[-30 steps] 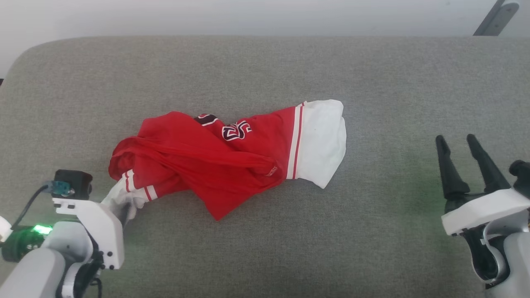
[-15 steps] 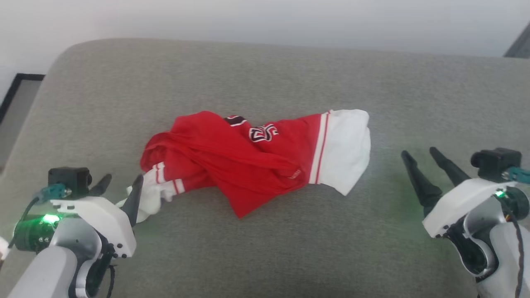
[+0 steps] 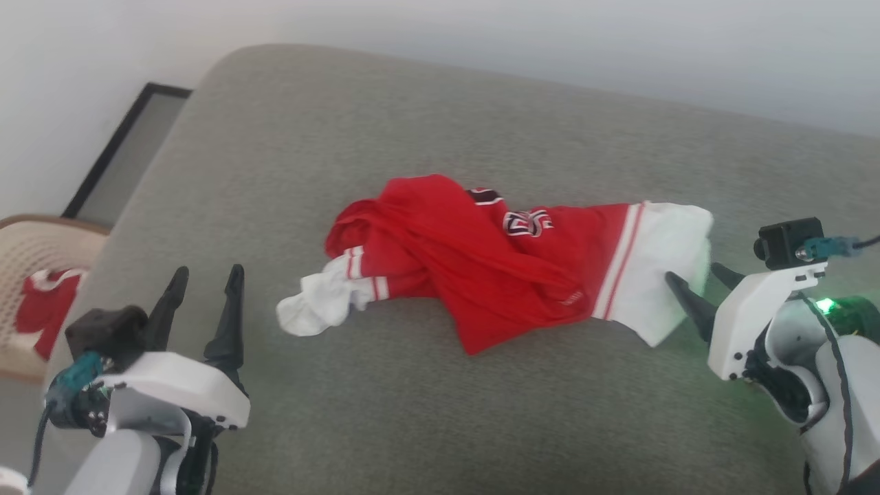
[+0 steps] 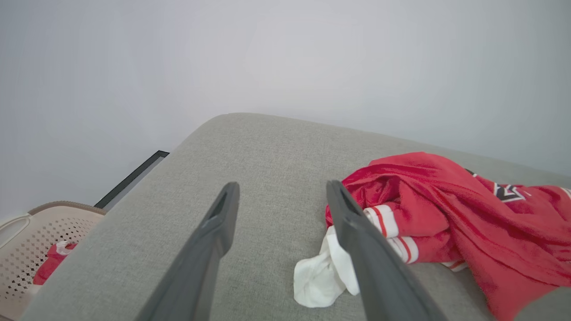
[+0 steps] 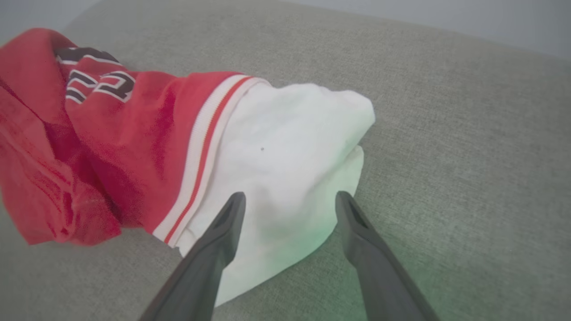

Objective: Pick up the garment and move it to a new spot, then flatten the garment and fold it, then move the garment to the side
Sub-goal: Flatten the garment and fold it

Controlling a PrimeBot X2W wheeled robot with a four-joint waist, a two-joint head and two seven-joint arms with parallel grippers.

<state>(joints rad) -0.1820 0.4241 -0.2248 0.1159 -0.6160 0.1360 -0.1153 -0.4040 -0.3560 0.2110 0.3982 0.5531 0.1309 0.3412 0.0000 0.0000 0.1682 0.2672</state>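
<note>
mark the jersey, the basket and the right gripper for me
jersey (image 3: 529, 289), head view, on its red body below the letters
basket (image 3: 31, 251), head view, on its pale perforated wall
right gripper (image 3: 691, 271), head view, midway between its two fingertips

Cushion (image 3: 426, 412): open fabric is left in front of and behind the shirt (image 3: 495, 275); left edge is flanked by a basket (image 3: 27, 237)

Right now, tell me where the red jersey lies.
Head view: the red jersey lies crumpled centrally on the grey cushion, its white sleeve by the right gripper.
</note>
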